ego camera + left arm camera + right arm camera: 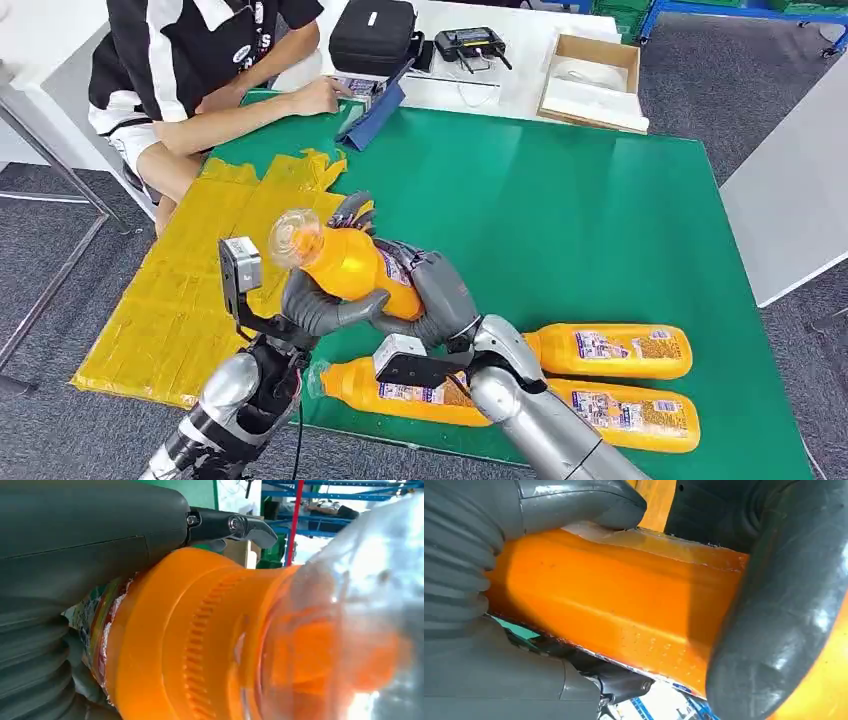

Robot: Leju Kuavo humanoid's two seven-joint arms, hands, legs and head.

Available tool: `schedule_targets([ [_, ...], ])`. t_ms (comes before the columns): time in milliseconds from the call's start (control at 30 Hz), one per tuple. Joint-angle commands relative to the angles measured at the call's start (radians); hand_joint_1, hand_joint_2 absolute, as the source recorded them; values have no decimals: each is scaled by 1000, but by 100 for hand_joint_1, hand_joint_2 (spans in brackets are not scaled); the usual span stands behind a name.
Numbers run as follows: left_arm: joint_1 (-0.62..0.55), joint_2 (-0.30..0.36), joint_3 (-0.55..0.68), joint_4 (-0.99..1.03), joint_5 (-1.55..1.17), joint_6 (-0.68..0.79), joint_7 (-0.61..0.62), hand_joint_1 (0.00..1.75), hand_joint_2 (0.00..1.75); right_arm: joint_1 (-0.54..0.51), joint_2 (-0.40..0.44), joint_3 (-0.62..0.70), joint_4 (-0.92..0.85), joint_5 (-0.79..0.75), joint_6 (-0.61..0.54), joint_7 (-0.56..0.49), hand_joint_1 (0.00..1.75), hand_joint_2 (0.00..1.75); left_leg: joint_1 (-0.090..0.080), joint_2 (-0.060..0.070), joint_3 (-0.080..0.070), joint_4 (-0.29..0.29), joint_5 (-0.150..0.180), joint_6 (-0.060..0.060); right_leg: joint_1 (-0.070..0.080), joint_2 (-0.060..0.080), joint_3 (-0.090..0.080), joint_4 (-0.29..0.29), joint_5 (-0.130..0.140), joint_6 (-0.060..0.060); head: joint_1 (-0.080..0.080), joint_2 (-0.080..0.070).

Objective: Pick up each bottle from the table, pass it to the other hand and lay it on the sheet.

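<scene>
Both hands grip the orange bottle point(345, 265), clear cap aimed toward the yellow sheet point(190, 290)

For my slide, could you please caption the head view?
Both hands, left and right, hold an orange bottle mid-handover above the green table; three bottles lie waiting.

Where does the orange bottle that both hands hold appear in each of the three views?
Head view: held bottle left of centre, above the green table, clear cap towards the yellow sheet.
Left wrist view: held bottle fills the centre, clear cap at picture right.
Right wrist view: held bottle crosses the middle.
Shared landmark: the grey fingers wrapped around its body.
</scene>
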Motion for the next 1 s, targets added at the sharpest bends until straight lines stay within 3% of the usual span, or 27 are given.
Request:
schedule_targets([
  [33, -64, -15, -42, 83, -3, 2, 10, 0, 175, -44, -6, 80, 57, 4, 2, -2, 175, 175, 1, -1, 6, 0, -2, -2, 0, 1, 7, -1, -2, -2, 0, 0],
  [100, -64, -15, -42, 83, -3, 2, 10, 2, 175, -44, -6, 80, 57, 4, 2, -2, 173, 175, 1, -1, 8, 0, -3, -2, 0, 2, 9, 0, -3, -2, 0, 0],
  [133, -65, -20, -44, 92, 13, 20, 19, 35, 175, -51, -7, 83, 65, 0, -2, -1, 175, 175, 1, -1, 6, 0, -2, -2, 0, 1, 7, -1, -2, -2, 0, 0],
  [167, -79, -50, -47, 114, 9, 40, 6, 175, 175, -64, 20, 83, 77, 4, -4, 20, 173, 175, 1, -1, 10, 1, -4, -3, 1, 2, 11, 0, -4, -3, 0, 0],
  [467, -93, -66, -67, 119, -35, 115, -80, 175, 175, -88, 43, 87, 109, -8, -9, 37, 175, 175, 1, -1, 5, 0, -2, -2, 1, 1, 6, -1, -2, -2, 0, 0],
  [600, -57, -18, -50, 39, -35, 139, -97, 175, 175, -59, 2, 68, 98, -43, -26, -3, 175, 175, 1, -1, 8, 0, -3, -2, 1, 2, 9, -1, -4, -2, 0, 0],
  [867, -55, -14, -37, 18, -37, 165, -120, 175, 175, -53, 8, 48, 102, -80, -36, 3, 175, 175, 2, -1, 10, 1, -4, -3, 1, 2, 11, 0, -4, -3, 0, 0],
  [900, -54, -13, -34, 13, -38, 168, -126, 175, 175, -49, 9, 39, 100, -91, -38, 3, 117, 175, 1, -1, 6, 0, -2, -2, 1, 1, 7, -1, -2, -2, 0, 0],
  [933, -51, -10, -27, 2, -41, 176, -137, 175, 175, -40, 10, 25, 91, -108, -44, 0, 10, 175, 1, -1, 4, -1, -1, -1, 1, 1, 4, -1, -1, -1, 0, 0],
  [967, -49, -9, -22, -5, -45, 182, -146, 175, 175, -34, 11, 18, 85, -115, -50, -1, 0, 175, 1, -1, 7, 0, -3, -2, 1, 2, 8, -1, -3, -2, 0, 0],
  [1000, -47, -5, -3, -24, -60, 206, -170, 175, 175, -22, 10, -3, 72, -133, -69, 0, 0, 175, 1, -1, 4, 0, -1, -2, 1, 1, 4, -1, -1, -2, 0, 0],
])
